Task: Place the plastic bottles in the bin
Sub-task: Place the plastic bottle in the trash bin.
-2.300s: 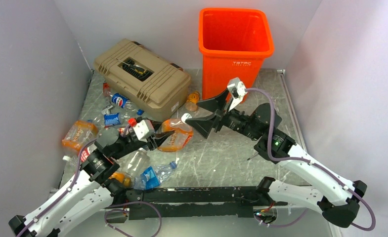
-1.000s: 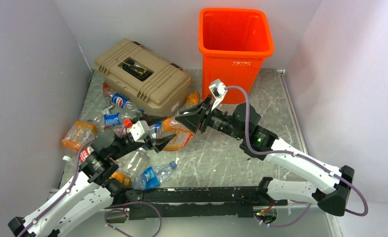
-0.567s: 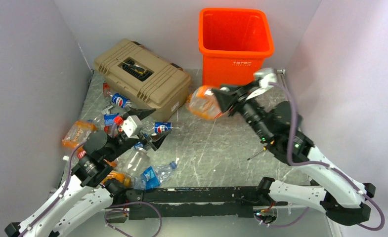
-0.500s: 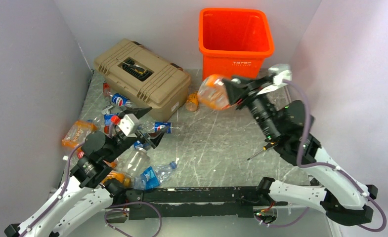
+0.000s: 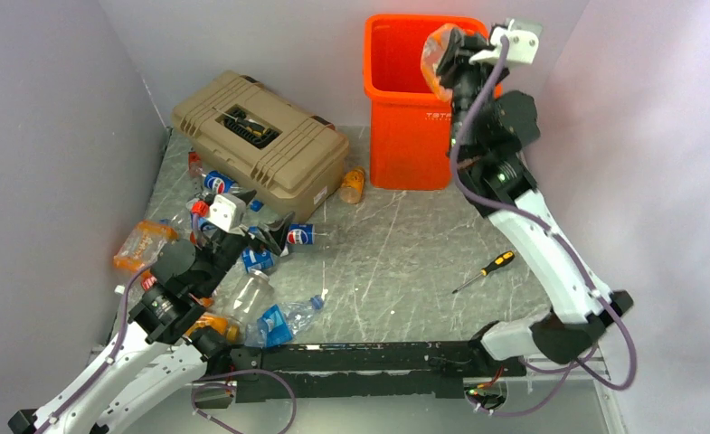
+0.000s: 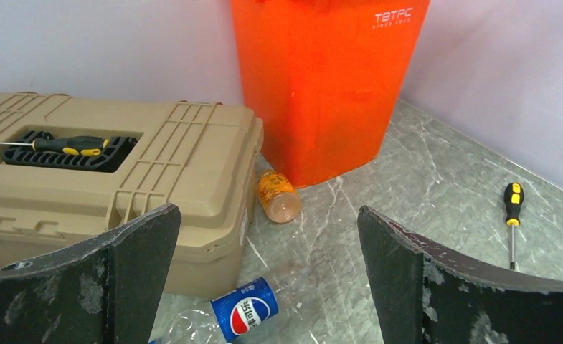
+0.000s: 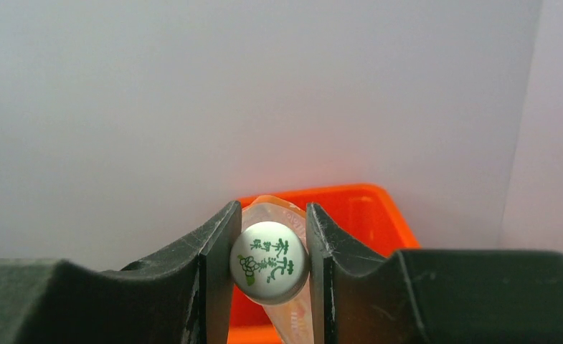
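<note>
Lower left of top view: bottle pile [image 5: 208, 287] on table, same as 0.5 s ago. left gripper [image 5: 265, 215] [image 6: 267, 215] above it, fingers spread wide, nothing held, barely shifted. Pepsi bottle [image 5: 297, 235] [image 6: 244, 315] just right of it, same spot. screwdriver [image 5: 487, 269] [image 6: 511, 215] right of ctr, unmoved. small orange bottle [image 5: 353, 185] [image 6: 278, 198] lies at bin foot, near toolbox [image 5: 260, 140]. Top ctr: bin [image 5: 405, 136] [image 6: 321, 86] [image 7: 357, 208] unmoved. right gripper [image 5: 452, 50] [image 7: 270, 244] was low in front of bin, now up at rim; fingers pinched on crumpled orange bottle [image 5: 435, 59] [image 7: 270, 263] at cap end, bottle overlapping bin mouth.
</note>
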{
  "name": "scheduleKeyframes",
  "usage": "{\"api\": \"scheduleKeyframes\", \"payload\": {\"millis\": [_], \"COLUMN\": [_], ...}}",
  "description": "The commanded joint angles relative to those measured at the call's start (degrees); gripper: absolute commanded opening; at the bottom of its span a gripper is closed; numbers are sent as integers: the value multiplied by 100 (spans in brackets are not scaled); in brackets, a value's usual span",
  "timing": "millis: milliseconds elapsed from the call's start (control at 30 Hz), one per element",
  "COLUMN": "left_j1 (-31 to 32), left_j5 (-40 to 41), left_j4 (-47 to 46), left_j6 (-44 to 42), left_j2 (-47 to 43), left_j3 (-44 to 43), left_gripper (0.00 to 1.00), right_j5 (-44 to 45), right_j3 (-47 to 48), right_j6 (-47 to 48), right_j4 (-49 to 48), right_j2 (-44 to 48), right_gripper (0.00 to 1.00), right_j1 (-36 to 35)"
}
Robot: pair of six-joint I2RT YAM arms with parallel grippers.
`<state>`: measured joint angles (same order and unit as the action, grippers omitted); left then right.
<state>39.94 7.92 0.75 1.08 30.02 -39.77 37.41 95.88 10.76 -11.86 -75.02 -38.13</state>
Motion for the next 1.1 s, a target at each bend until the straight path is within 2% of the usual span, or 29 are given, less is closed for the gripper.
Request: {"api": "scheduleKeyframes", "payload": {"millis": [0,167,300,400,533,900,933,1033,1067], "left_j1": [5,5,4,5,5,5,2,-1,-3], "left_j5": [260,373,455,509,540,433,413,388,388], "left_j4": [-85,-84,-84,122,56,47,52,65,61], "left_j6": [131,168,246,274,223,250,256,261,261], "left_j2": [73,124,191,225,124,86,95,108,107], "left_j3": [-143,-138,-168,-231,-184,-180,-187,-198,-198], "left_gripper": [99,99,99,99,99,99,99,100,99], "right_j5": [-103,-161,-264,-321,-350,-396,-453,-615,-642], "right_j3": [868,1435,1532,1863,2367,2667,2702,2734,2739], "right_j6": [-94,-413,-702,-946,-1068,-1279,-1283,-1289,-1306], "right_j4": [-918,-901,-909,-594,-149,506,617,818,855], "right_j2": [-731,-1650,-2069,-2449,-2934,-3429,-3453,-3483,-3476], "right_gripper": [0,0,0,0,0,0,9,53,65], "right_j1": [512,1098,1389,1575,1661,1670,1669,1671,1669]}}
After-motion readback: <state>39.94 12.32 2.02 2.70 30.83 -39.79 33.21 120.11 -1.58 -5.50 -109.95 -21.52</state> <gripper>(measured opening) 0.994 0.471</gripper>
